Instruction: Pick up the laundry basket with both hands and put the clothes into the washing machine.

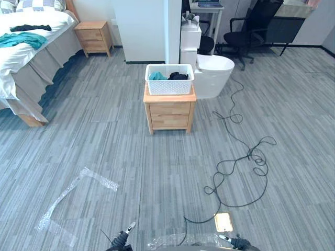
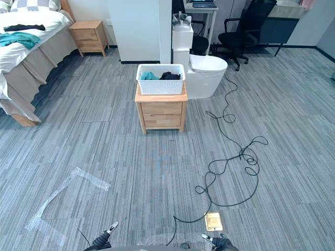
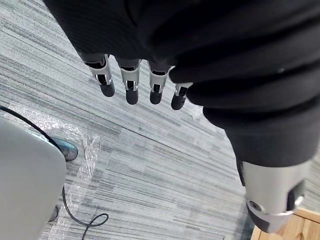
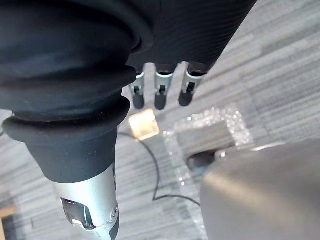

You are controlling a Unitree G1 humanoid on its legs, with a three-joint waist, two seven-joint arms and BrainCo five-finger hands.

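Note:
A white perforated laundry basket (image 1: 169,80) stands on a small wooden nightstand (image 1: 169,111) in the middle of the room, far ahead of me. Teal clothes (image 1: 156,76) and black clothes (image 1: 178,76) lie inside it. Right behind the stand is a white toilet-shaped unit (image 1: 214,74). My left hand (image 1: 121,239) and right hand (image 1: 238,241) hang low at the lower edge, well short of the basket. In the left wrist view the left hand (image 3: 132,86) has straight fingers over bare floor. The right hand (image 4: 161,95) is open too and holds nothing.
A bed (image 1: 27,49) with a teal cloth (image 1: 22,38) and a black cloth stands at the far left, with a second nightstand (image 1: 94,36) beside it. A white pillar (image 1: 142,30) and an office chair (image 1: 250,27) are at the back. Clear tape strips (image 1: 73,194) and a brass floor plate (image 1: 223,221) lie close by.

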